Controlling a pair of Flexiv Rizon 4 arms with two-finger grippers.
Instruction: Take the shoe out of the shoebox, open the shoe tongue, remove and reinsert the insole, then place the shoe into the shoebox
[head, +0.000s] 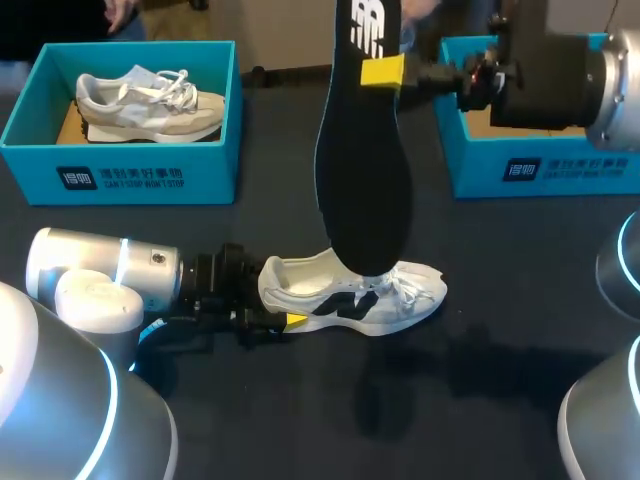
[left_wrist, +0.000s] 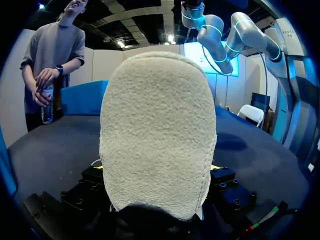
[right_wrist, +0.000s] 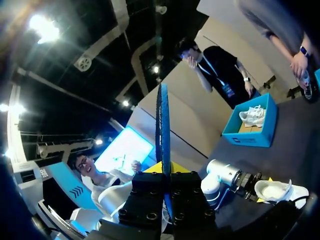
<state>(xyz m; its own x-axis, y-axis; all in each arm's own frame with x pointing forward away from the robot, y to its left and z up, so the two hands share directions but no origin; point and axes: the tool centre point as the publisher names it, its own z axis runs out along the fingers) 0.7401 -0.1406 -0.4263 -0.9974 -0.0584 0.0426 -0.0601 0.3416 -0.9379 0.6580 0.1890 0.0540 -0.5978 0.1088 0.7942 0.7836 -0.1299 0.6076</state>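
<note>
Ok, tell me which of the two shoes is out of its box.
The white shoe with black side markings, lying on the table, its heel in the left gripper. The beige shoe sits inside the far-left shoebox.

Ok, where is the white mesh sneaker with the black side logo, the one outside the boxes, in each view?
Head view: the white sneaker lies low in the middle, toe to the right.
Left wrist view: its fleecy cream heel fills the view, between the fingers of the left gripper.
Right wrist view: small and distant, at the left gripper's tip.
Shared landmark: the left gripper, shut on its heel in all three.
</note>
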